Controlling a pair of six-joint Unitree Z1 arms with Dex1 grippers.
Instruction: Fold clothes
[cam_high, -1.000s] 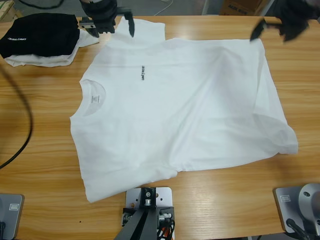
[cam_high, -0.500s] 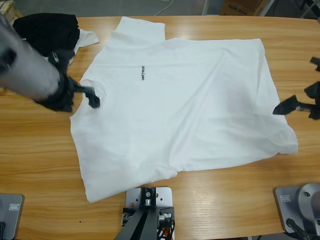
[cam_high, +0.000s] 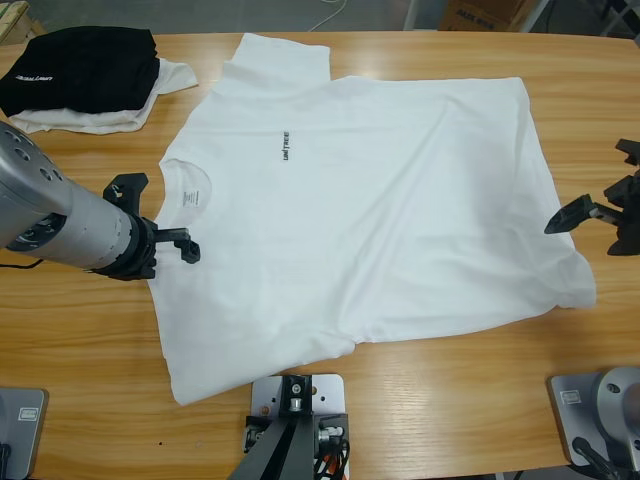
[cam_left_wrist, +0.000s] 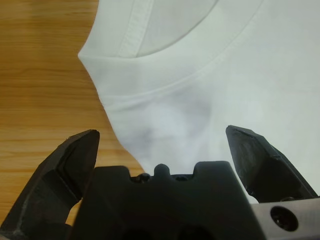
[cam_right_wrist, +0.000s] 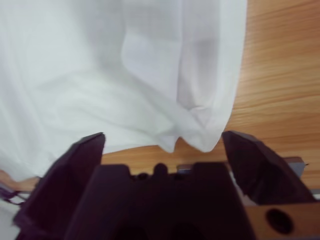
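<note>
The clothes are one large white T-shirt (cam_high: 380, 200) spread flat on the wooden table (cam_high: 80, 330), collar to the left, with a small dark chest print (cam_high: 285, 147). My left gripper (cam_high: 168, 216) comes in from the left and stands open at the shoulder edge just below the collar (cam_high: 185, 190). In the left wrist view the shirt (cam_left_wrist: 225, 75) and its collar band lie ahead of the open left gripper (cam_left_wrist: 162, 150). My right gripper (cam_high: 588, 190) is open at the shirt's right edge. In its wrist view, a rumpled shirt corner (cam_right_wrist: 200, 135) lies just ahead of the open right gripper (cam_right_wrist: 162, 145).
A folded black garment (cam_high: 85, 65) with white lettering lies on a smaller white garment (cam_high: 90, 118) at the far left corner. Bare wood (cam_high: 450, 380) runs along the front of the table and on both sides of the shirt.
Both grippers have come from the table's far edge to the shirt's sides, left to the collar shoulder, right to the right edge. The shirt has not moved.
</note>
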